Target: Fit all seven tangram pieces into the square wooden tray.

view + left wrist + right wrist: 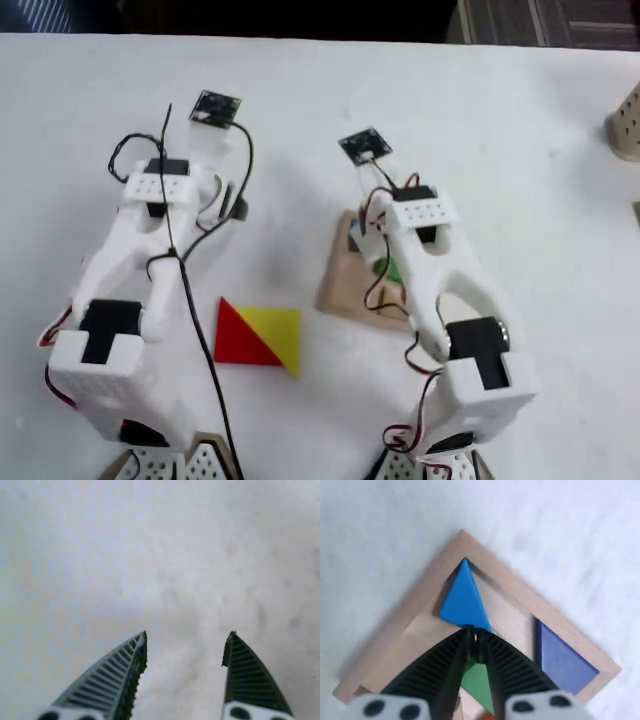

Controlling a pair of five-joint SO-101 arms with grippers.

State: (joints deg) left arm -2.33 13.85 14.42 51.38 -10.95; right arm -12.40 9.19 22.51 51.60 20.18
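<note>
The square wooden tray [400,630] lies under my right gripper [475,636], which is shut on the lower edge of a light blue triangle [462,597]. That triangle's tip points into a tray corner. A dark blue piece [562,660] and a green piece [477,682] also lie inside the tray. From above, the tray [340,290] is partly hidden by the right arm, with a bit of green [386,268] showing. A red triangle [235,335] and a yellow triangle [278,333] lie joined on the table between the arms. My left gripper [186,636] hangs open over bare table.
The table is white. A perforated wooden object [625,125] stands at the far right edge. Black cables [190,290] trail along the left arm close to the red triangle. The table's far edge runs along the top of the high view.
</note>
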